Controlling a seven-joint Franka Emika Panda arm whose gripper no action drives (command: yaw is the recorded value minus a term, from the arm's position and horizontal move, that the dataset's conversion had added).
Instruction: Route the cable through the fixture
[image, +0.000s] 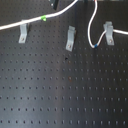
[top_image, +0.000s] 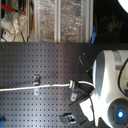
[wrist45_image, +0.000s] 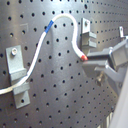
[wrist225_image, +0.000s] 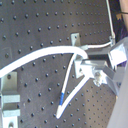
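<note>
The cable is a thin white cord over the black pegboard. Its green band lies between the left clip and the middle clip of the fixture. From the top edge the cord loops down to a blue band, then rises into the right clip. The middle clip holds no cord. My gripper is shut on the cable between the two stretches. In the first wrist view the cable curves from a clip past the blue band to my gripper.
The pegboard fills the first exterior view below the clips. In the second exterior view the white arm fills the right side, with clear storage bins behind the board and a small blue object at the second exterior view's bottom left.
</note>
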